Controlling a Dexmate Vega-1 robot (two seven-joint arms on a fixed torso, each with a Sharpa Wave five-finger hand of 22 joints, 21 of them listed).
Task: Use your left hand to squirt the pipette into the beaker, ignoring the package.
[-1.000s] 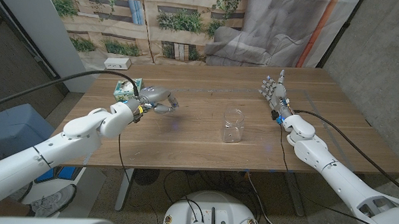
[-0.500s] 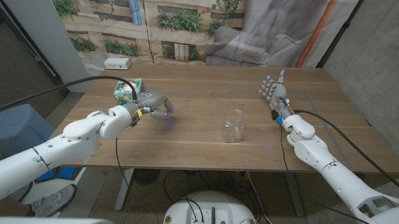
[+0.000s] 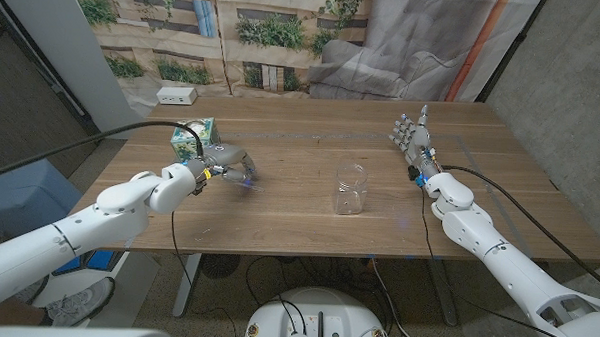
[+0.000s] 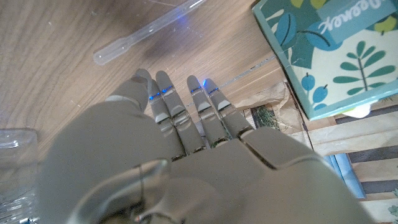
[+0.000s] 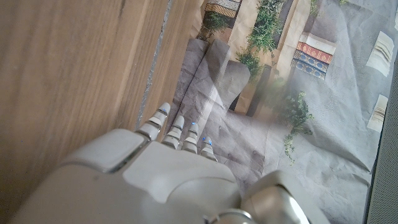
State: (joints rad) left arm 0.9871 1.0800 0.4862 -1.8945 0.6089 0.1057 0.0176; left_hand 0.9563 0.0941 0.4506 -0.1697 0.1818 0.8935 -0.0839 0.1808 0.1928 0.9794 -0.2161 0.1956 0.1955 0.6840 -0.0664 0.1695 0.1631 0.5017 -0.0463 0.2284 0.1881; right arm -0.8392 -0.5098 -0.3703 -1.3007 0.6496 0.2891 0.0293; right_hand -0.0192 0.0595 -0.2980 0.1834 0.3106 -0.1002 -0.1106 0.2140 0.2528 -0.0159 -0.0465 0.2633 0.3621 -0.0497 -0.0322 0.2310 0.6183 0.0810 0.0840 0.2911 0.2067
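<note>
Clear plastic is what the left hand (image 3: 232, 159) is after: a thin transparent pipette (image 4: 149, 31) lies flat on the brown wooden table (image 3: 309, 204), just beyond the fingertips (image 4: 163, 84) in the left wrist view. Over the last second that hand has drawn back from nearer the table's middle toward the robot's left and sunk lower, so it now hangs close over the wood just beside the teal cardboard package with a leaf print (image 3: 193, 136). Its fingers are bent well inward side by side and hold nothing. From the head view the pipette is too faint for me to place with certainty, though it seems to lie right by the fingertips. The clear glass beaker (image 3: 350, 187) stands upright and untouched near the middle of the table, well apart from the left hand. The right hand (image 3: 413, 138) is raised on its edge at the far right of the table, fingers spread upward, empty. By my reading the hand has lined itself up for the pickup; the grasp, the carry and the squirt are all yet to come.
</note>
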